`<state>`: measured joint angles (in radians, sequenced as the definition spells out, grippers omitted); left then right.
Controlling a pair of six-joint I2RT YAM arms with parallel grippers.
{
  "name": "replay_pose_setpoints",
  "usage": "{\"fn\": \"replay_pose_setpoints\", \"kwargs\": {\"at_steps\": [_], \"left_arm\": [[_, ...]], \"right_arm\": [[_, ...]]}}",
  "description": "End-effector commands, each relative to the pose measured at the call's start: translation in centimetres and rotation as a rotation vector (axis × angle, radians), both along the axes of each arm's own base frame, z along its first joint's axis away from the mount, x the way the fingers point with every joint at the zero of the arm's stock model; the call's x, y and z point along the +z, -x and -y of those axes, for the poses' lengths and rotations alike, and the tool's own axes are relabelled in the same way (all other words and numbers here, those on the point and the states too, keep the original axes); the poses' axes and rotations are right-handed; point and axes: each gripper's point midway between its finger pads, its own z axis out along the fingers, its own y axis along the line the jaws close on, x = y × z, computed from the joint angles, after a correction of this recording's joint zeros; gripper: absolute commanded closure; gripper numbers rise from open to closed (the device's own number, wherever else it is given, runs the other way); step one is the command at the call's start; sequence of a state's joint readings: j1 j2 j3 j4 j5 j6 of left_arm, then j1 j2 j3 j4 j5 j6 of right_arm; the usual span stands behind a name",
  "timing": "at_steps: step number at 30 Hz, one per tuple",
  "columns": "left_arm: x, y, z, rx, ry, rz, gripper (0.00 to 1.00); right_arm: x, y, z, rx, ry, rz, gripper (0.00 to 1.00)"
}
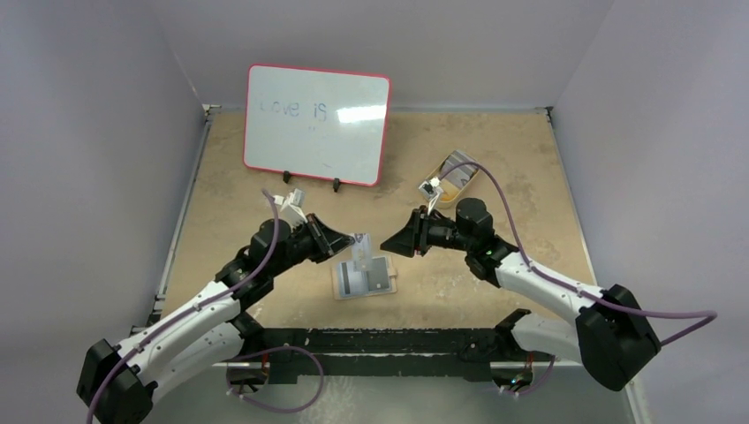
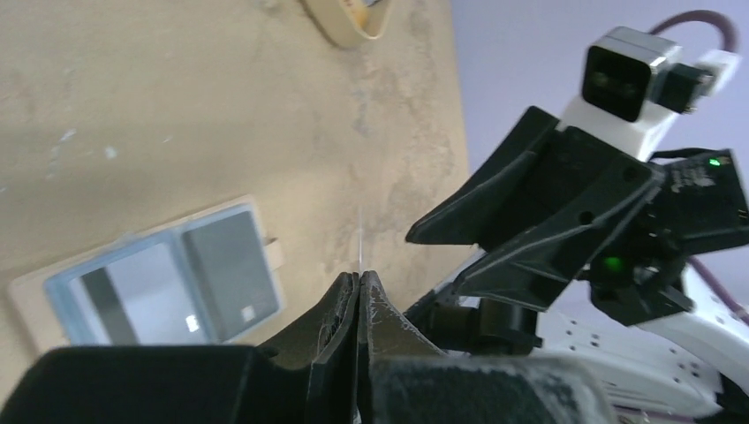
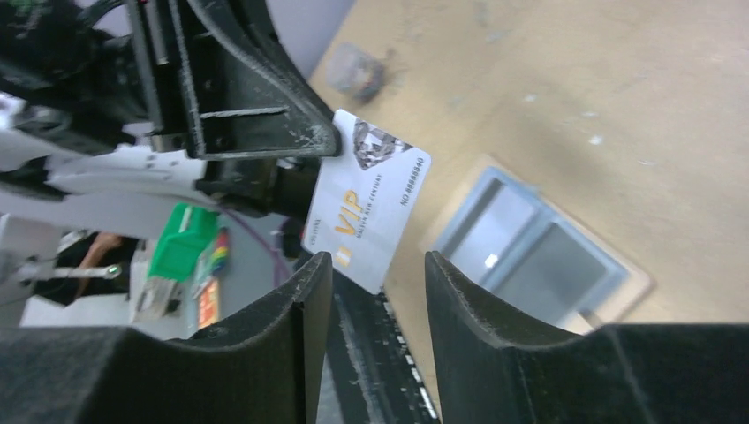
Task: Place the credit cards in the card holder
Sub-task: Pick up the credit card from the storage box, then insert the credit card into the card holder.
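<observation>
While the desk (image 1: 495,177) carries the open card holder (image 1: 363,278) centre-low in frame, cards already show in both its pockets, so part of the job is done. Left end effector (image 1: 347,246) is pinched tight on one credit card (image 3: 366,199) just above the holder. Card's on edge, long axis approx up-down in frame. Right end effector (image 3: 375,265) has jaws apart, holding nothing.

A pale grey plastic VIP card (image 3: 366,208), pinched in the left tool (image 2: 359,276), hangs just beside the tan leather bifold card holder (image 1: 378,276), which lies open and flat.
</observation>
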<state>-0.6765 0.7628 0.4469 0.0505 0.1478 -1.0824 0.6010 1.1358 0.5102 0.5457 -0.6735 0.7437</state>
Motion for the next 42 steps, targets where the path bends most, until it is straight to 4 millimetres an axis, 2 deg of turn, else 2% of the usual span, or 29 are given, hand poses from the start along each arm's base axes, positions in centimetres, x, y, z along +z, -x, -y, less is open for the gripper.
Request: {"fn": "replay_pose_setpoints", "kwargs": {"at_steps": [1, 5, 9, 14, 22, 25, 33, 37, 42], "left_arm": [[-3.4, -0.6, -1.2, 0.054, -0.121, -0.047, 1.00], [-6.6, -0.9, -1.9, 0.091, -0.180, -0.108, 1.00], [-8.8, -0.6, -0.2, 0.032, -0.135, -0.190, 1.00], [-11.2, -0.4, -0.3, 0.007, -0.203, -0.217, 1.00], [-13.0, -0.3, -0.4, -0.019, -0.266, -0.228, 1.00], [-13.7, 0.0, -0.4, -0.025, -0.257, -0.240, 1.00], [-14.7, 0.0, -0.4, -0.005, -0.232, -0.256, 1.00], [-14.2, -0.1, -0.1, -0.009, -0.206, -0.252, 1.00], [-12.1, 0.4, 0.8, -0.051, -0.146, -0.244, 1.00]], "right_arm": [[-2.0, -2.1, 1.1, -0.120, 0.120, 0.023, 0.52], [-5.7, -3.5, 2.3, -0.229, 0.233, -0.066, 0.51], [-9.0, -4.5, 2.8, -0.271, 0.339, -0.129, 0.53], [-10.9, -5.0, 2.4, -0.259, 0.389, -0.164, 0.57], [-12.4, -4.8, 1.3, -0.225, 0.386, -0.187, 0.63], [-12.5, -4.4, 0.8, -0.206, 0.379, -0.170, 0.65], [-14.3, -3.7, 1.3, -0.193, 0.461, -0.202, 0.71], [-15.2, -3.4, 2.2, -0.209, 0.516, -0.210, 0.78], [-15.9, -3.2, 2.3, -0.209, 0.528, -0.227, 0.81]]}}
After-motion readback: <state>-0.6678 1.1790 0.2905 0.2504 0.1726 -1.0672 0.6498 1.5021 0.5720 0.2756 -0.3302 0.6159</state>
